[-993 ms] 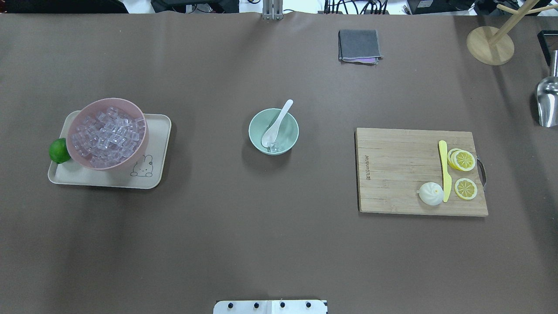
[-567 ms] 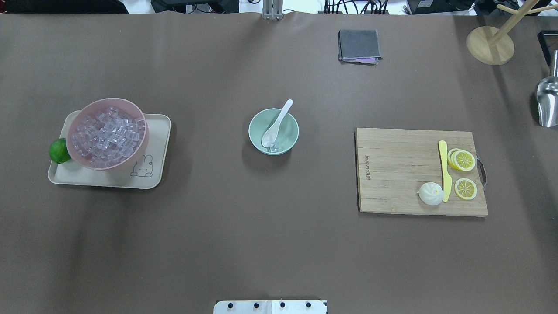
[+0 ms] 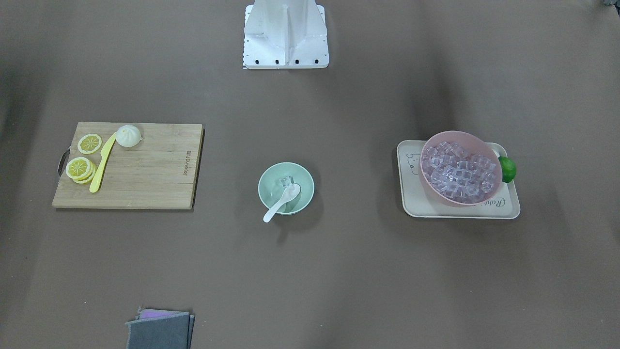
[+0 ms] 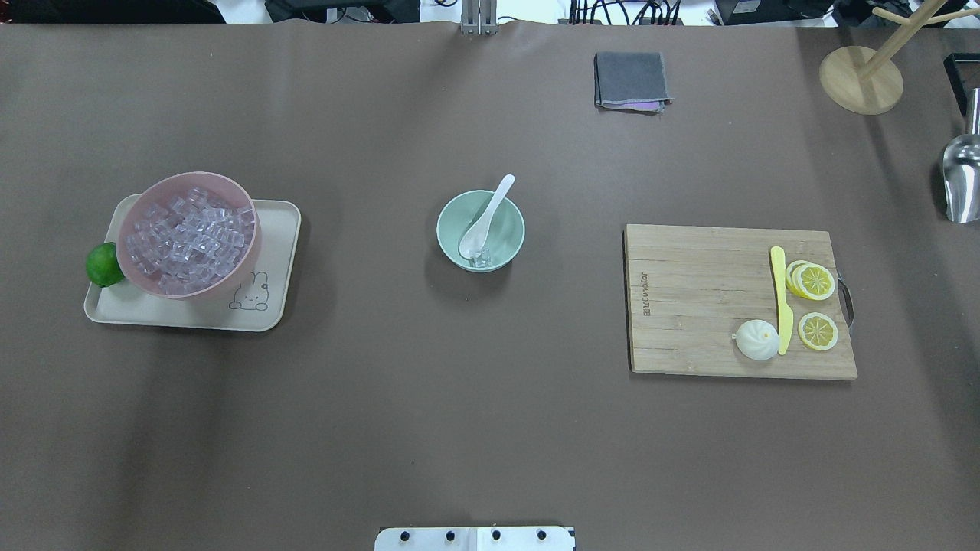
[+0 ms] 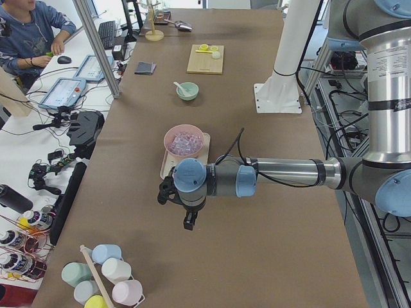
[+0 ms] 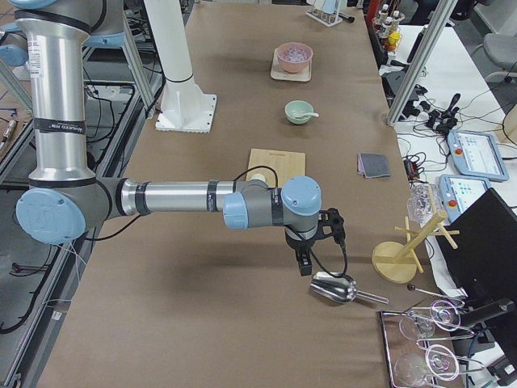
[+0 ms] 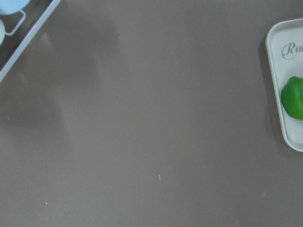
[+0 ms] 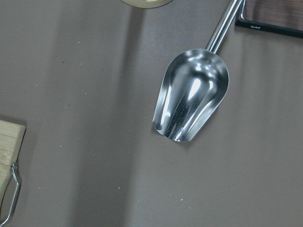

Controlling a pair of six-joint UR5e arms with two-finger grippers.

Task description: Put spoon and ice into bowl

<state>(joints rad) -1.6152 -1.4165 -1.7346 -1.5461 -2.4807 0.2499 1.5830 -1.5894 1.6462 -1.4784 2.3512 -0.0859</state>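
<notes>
the spoon (image 4: 488, 214) leans in the bowl (image 4: 452, 222), 1 ice cube (image 4: 481, 259) beside its scoop: task looks done. left gripper (image 5: 188, 222) and right gripper (image 6: 304, 263) hang well away, seemingly parked; i cannot tell either claw's opening.

Both arms stretched out level, grippers pointing down.
The left arm (image 5: 289, 172): upper arm upright, elbow bent square, forearm level, blue-capped left wrist (image 5: 192, 178) at its end, left gripper (image 5: 188, 221) hanging straight down under it. The right arm (image 6: 170, 196): same pose, upright upper arm, elbow low, forearm level, blue-capped right wrist (image 6: 292, 200), right gripper (image 6: 304, 263) straight down below, cable looped beside it. Both grippers are seen only small and side-on, so jaw spacing can't be judged.
</notes>
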